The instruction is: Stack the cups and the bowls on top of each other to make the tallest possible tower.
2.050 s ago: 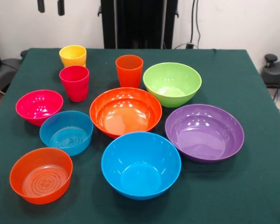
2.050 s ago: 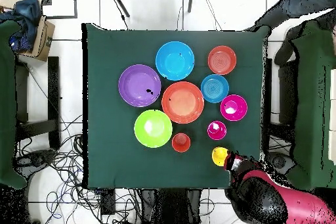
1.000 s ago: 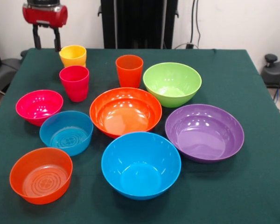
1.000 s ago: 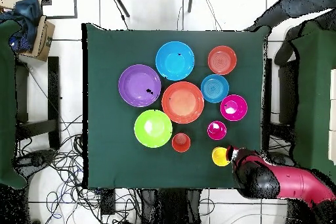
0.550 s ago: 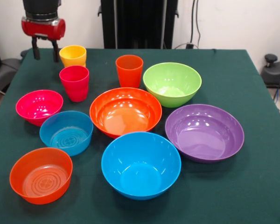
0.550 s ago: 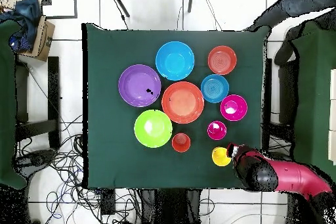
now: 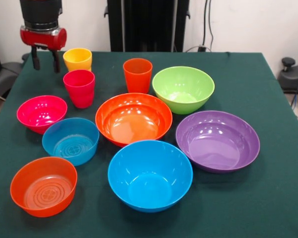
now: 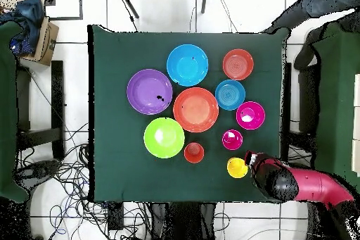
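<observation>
My gripper (image 7: 45,63) hangs open and empty just left of the yellow cup (image 7: 77,58), at the table's far left corner; from overhead the gripper (image 8: 250,160) sits beside the yellow cup (image 8: 237,167). The red-pink cup (image 7: 80,88) and orange cup (image 7: 137,74) stand nearby. Lime green (image 7: 183,88), large orange (image 7: 133,118), purple (image 7: 217,140) and blue (image 7: 150,173) bowls fill the middle and right. Magenta (image 7: 41,113), translucent blue (image 7: 70,140) and translucent orange (image 7: 43,185) small bowls line the left. Each stands alone; no tower shows.
The green table cloth (image 7: 268,208) has bare room at its near right and along the far right edge. A black pedestal column (image 7: 148,25) rises behind the table. Cables (image 8: 63,181) lie on the floor around it.
The gripper has come down from the top edge to the yellow cup's height, drifting slightly left. No cup or bowl has moved.
</observation>
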Action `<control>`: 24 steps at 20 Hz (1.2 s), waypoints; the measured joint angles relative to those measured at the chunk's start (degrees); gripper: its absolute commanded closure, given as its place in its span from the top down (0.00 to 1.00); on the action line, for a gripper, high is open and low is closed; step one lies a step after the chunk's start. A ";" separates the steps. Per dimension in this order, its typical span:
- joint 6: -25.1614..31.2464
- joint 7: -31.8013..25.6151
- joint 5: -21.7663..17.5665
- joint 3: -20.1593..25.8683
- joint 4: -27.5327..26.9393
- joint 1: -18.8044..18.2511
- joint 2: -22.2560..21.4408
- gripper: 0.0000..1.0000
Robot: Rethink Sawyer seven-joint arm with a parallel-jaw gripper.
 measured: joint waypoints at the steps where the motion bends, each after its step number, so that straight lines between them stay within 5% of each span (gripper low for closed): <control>1: 0.00 0.00 0.01 0.00 -0.10 0.01 0.11 1.00; 12: 0.88 0.00 2.84 0.68 -0.24 -1.58 0.02 1.00; 24: 9.63 0.00 8.40 1.41 -1.89 -2.04 -1.39 1.00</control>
